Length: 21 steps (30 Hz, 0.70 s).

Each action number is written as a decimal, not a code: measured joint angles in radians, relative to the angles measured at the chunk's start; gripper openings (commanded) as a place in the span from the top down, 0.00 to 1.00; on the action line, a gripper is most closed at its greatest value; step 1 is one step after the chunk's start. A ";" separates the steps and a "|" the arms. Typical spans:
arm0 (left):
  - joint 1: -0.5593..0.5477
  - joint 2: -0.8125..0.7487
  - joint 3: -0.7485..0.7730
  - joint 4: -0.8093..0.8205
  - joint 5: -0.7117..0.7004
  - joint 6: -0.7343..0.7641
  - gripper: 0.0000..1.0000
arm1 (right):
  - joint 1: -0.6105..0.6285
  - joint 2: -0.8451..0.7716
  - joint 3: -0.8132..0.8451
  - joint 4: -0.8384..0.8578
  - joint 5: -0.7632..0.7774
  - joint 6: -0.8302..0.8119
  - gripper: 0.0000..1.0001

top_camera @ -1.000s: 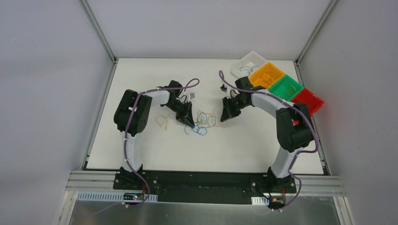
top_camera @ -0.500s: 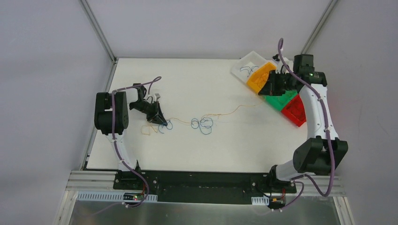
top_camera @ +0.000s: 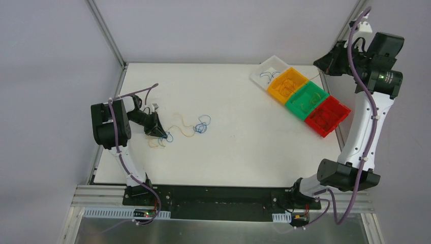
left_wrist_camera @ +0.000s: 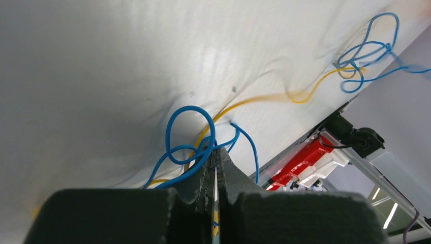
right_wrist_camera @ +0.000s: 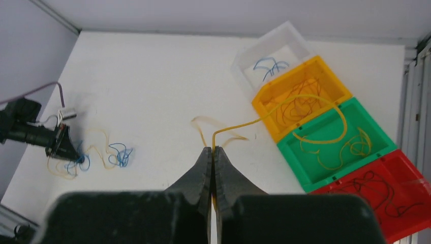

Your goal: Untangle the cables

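Note:
The cables (top_camera: 180,129) lie as a loose blue and yellow bunch at the table's left. My left gripper (top_camera: 162,135) is shut on the bunch's left end. In the left wrist view blue loops (left_wrist_camera: 189,133) and a yellow strand (left_wrist_camera: 264,97) run out of the shut left gripper (left_wrist_camera: 215,150), with a second blue knot (left_wrist_camera: 367,51) farther off. My right gripper (right_wrist_camera: 213,149) is raised high over the table's far right corner. It is shut on one yellow cable (right_wrist_camera: 305,96), which arcs over the bins.
Along the right edge stands a row of bins: a clear tray (top_camera: 268,65) with blue wires, an orange bin (top_camera: 300,76), a green bin (top_camera: 321,91) and a red bin (top_camera: 343,109), each holding wires. Grey walls and metal posts ring the table.
My right arm swung up and to the far right, pulling a yellow cable out of the bunch. My left gripper moved left, dragging the remaining bunch with it.

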 measured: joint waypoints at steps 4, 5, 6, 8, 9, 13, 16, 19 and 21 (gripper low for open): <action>0.030 -0.011 -0.001 -0.017 -0.020 0.042 1.00 | -0.022 0.012 0.091 0.050 0.003 0.062 1.00; 0.031 -0.013 -0.001 -0.018 -0.024 0.050 1.00 | -0.023 0.014 0.104 0.065 0.004 0.076 1.00; 0.030 -0.015 -0.002 -0.019 -0.026 0.060 1.00 | -0.023 0.016 0.116 0.081 0.003 0.093 1.00; 0.030 -0.017 -0.002 -0.019 -0.026 0.072 1.00 | -0.023 0.019 0.126 0.098 0.002 0.118 1.00; 0.030 -0.019 -0.003 -0.019 -0.025 0.076 0.99 | -0.023 0.021 0.128 0.106 -0.001 0.131 1.00; 0.027 -0.030 -0.008 -0.019 0.000 0.093 0.87 | -0.022 0.027 0.118 0.121 -0.023 0.178 1.00; 0.017 -0.045 -0.011 -0.021 0.028 0.097 0.78 | -0.018 0.021 0.056 0.144 -0.029 0.195 1.00; -0.022 -0.077 -0.011 -0.026 0.048 0.099 0.75 | -0.012 0.022 -0.009 0.147 -0.029 0.200 1.00; -0.070 -0.108 -0.010 -0.030 0.053 0.100 0.74 | -0.005 0.029 -0.054 0.150 -0.027 0.203 1.00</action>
